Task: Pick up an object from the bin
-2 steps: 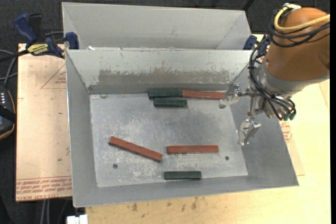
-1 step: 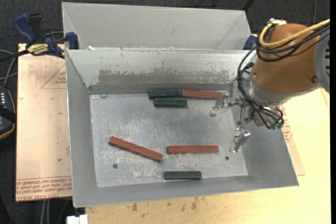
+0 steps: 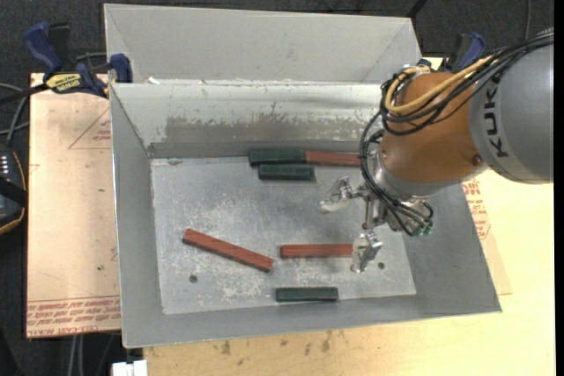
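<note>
Bin (image 3: pixel 229 326): grey metal with sloped walls. I am looking down at its flat floor, where a few loose bars lie.
Near green bar (image 3: pixel 307 295): dark green and flat, at the near edge of the floor, right of centre. It runs left to right, apart from the others.
Mid red bar (image 3: pixel 310 251): red-brown and flat, just beyond the near green bar, also running left to right. This is the bar closest to the gripper. Its right end reaches the near finger, but I cannot tell whether they touch.
Tilted red bar (image 3: pixel 227 249): red-brown, left of the mid red bar. Its left end is farther and its right end nearer, with a small gap between the two red bars.
Gripper (image 3: pixel 351 227): over the right part of the floor, with the arm coming in from the right. The fingers stand apart, one near (image 3: pixel 368 253) and one farther to the left (image 3: pixel 335 196). I see nothing held between them.
Far green bars (image 3: pixel 284 166): two dark green bars side by side along the foot of the far wall. They look to be touching, and the nearer one is shifted slightly right.
Far red bar (image 3: pixel 333 158): red-brown, end to end with the farther green bar, on its right. Its right end runs under the wrist cover.
Wrist cover (image 3: pixel 432 145): orange with cables looped over it, above the bin's far right corner.
</note>
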Tool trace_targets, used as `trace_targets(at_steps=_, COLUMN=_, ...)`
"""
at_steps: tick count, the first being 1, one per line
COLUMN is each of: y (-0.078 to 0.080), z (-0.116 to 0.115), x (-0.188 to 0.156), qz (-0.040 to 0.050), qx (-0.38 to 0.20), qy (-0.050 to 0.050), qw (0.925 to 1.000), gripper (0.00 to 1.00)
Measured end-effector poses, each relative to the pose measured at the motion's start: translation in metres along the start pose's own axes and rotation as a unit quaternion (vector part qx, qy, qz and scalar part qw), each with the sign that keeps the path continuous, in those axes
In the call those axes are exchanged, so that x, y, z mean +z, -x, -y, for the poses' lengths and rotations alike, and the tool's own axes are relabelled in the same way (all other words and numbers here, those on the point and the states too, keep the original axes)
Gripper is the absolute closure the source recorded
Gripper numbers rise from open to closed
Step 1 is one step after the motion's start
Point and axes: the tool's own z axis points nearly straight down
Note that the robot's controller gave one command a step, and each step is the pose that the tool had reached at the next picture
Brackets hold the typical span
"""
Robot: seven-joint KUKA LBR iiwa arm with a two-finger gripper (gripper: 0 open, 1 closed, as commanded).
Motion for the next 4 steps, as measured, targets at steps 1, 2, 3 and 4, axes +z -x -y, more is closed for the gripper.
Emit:
trace_targets(at_steps=1, y=-0.018, z=-0.009, x=0.03, qz=-0.0046, qx=-0.013, qy=0.004, qw=0.9999, gripper=0.0)
trace_targets(at_steps=2, y=0.035, z=-0.016, x=0.049, qz=0.0065, qx=-0.081, qy=-0.002, qw=0.9967, gripper=1.0)
trace_targets(at_steps=3, y=0.035, z=-0.016, x=0.049, qz=0.0065, qx=-0.08, qy=-0.002, qw=0.9967, gripper=1.0)
trace_targets(at_steps=4, y=0.025, z=-0.021, x=-0.065, qz=-0.0011, qx=-0.061, qy=0.0, qw=0.9981, gripper=1.0)
